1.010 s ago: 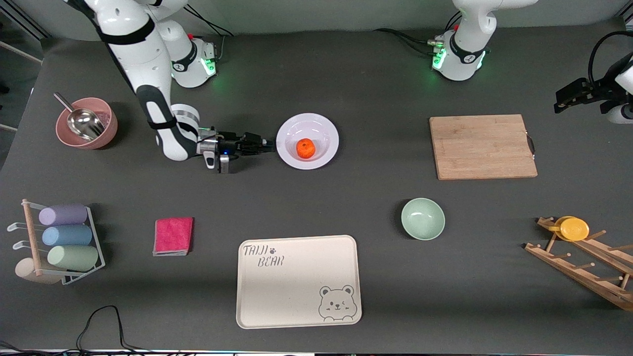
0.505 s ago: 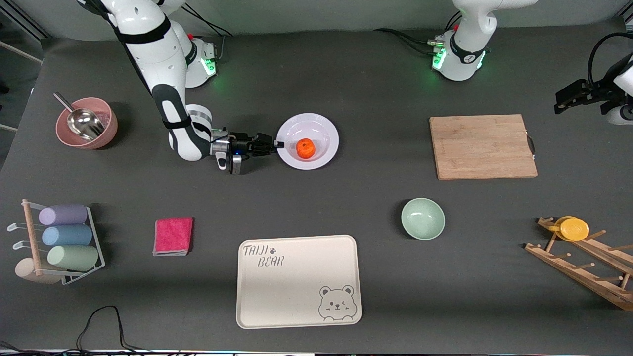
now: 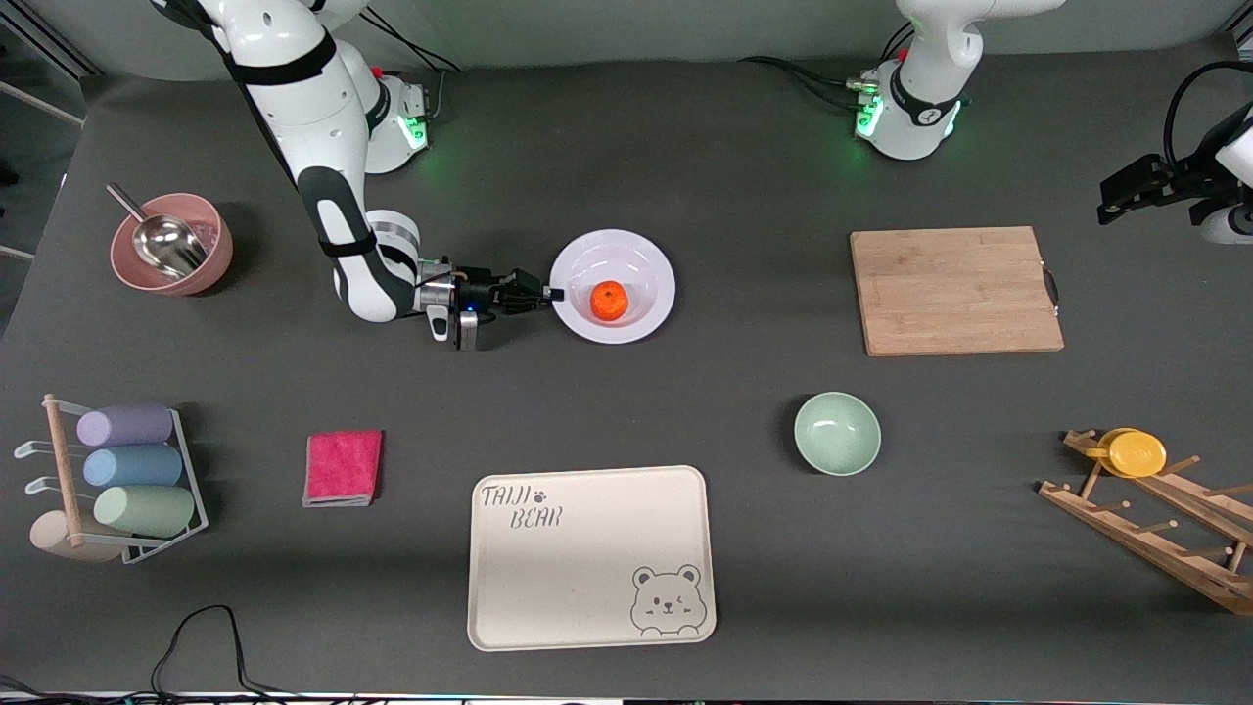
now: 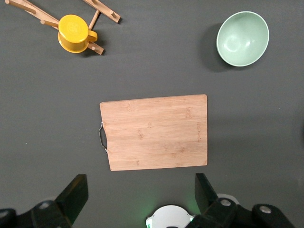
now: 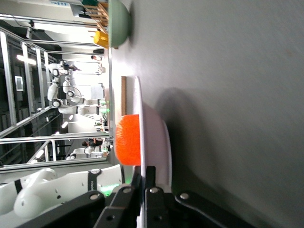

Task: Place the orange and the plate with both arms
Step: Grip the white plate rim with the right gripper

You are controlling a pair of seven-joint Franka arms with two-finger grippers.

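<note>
Right hand [image 3: 554, 292] low at the white plate [image 3: 646, 257], clenched on the plate's rim at the edge toward the right arm's end of the counter [image 3: 685, 166]; in the right wrist view, fingers [image 5: 151, 183] pinched flat on that rim, plate [image 5: 164, 142] seen edge-on. Plate lying flat, well upward, round, so no long axis to call. Orange [image 3: 609, 300] sitting in the plate's well, a touch nearer the front camera than the plate's centre, dimpled top facing up; same orange [image 5: 129, 139] bulging above the rim just past the fingers.

Left hand [image 3: 1126, 191] up high, past the wooden cutting board [image 3: 954, 290] at the left arm's end of the counter, jaws spread wide and holding nothing; waiting. Left wrist view looking straight down on that board [image 4: 154, 131], metal handle at one short edge, fingertips [image 4: 73, 192] well apart.

From the plate: mint-green bowl [image 3: 837, 433] nearer the camera and toward the left arm's end; cream tray [image 3: 590, 556] nearer the camera, printed "TAIJI BEAR" with a paw mark and a winking bear face in one corner. Pink cloth [image 3: 343, 467] nearer the camera toward the right arm's end. Pink bowl with a metal scoop [image 3: 168, 242] well toward the right arm's end.
</note>
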